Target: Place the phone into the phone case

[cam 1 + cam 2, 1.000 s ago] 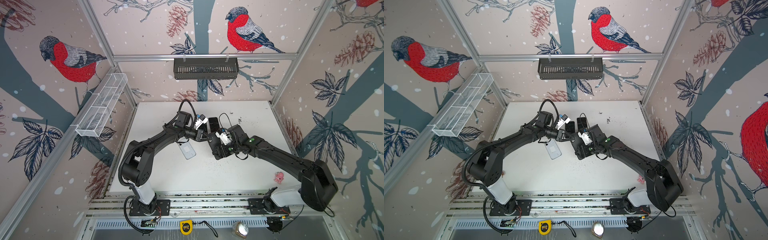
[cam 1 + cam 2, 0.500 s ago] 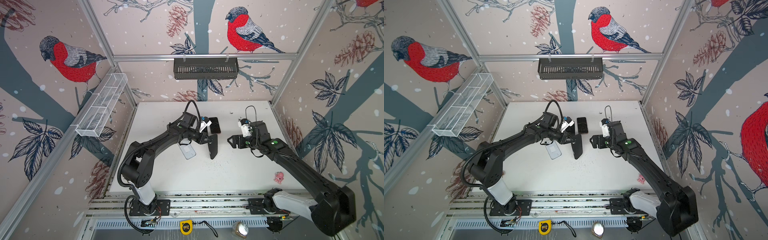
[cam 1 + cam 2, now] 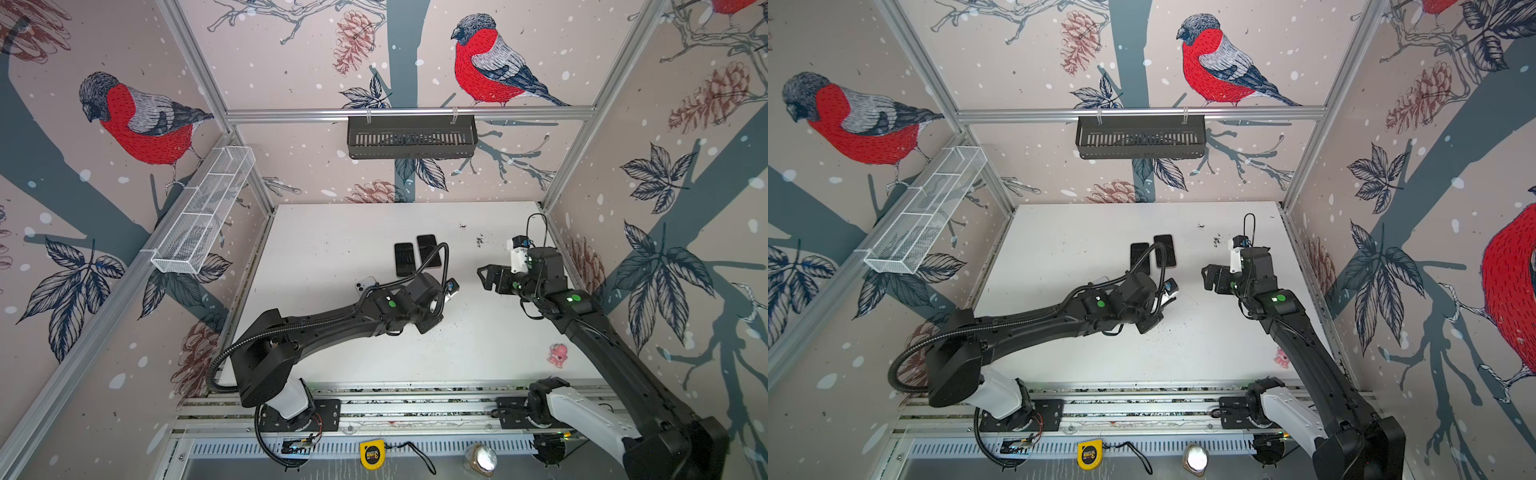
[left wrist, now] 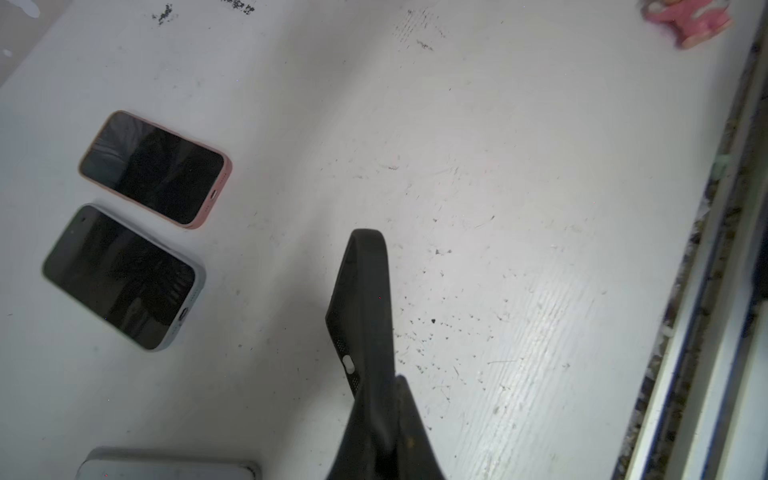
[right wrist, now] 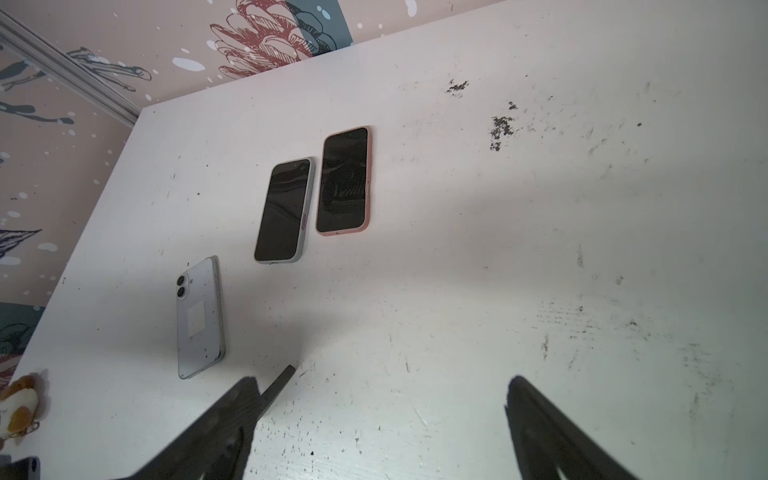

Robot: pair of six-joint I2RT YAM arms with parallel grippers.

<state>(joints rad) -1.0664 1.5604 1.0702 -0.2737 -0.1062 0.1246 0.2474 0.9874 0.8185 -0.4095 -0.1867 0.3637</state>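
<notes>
A: Checking state: left gripper is clamped on the black phone case, pinching one rim. The case hangs edge-on above the table. The right gripper has its jaws wide apart with nothing between them, hovering well clear of the case.
B: Phone?
A: The bare phone lies flat on the table, camera side up, near the left arm. Beyond it a grey-cased phone and a pink-cased phone lie side by side, screens up. Those look finished to me.
B: Risks?
A: Three.
One: right goes for a cased phone by mistake, since they sit near the bare one.
Two: the phone is thin and flat on the board, so the jaws could skid off its edges or shove it instead of lifting.
Three: the case looks soft and is held by one rim only. Pressing a phone in could twist it out of the pinch or seat just one corner.
B: Which way does the case mouth face?
A: Can't tell, it's edge-on in the wrist view. If it's the wrong way round, insertion fails.
</notes>
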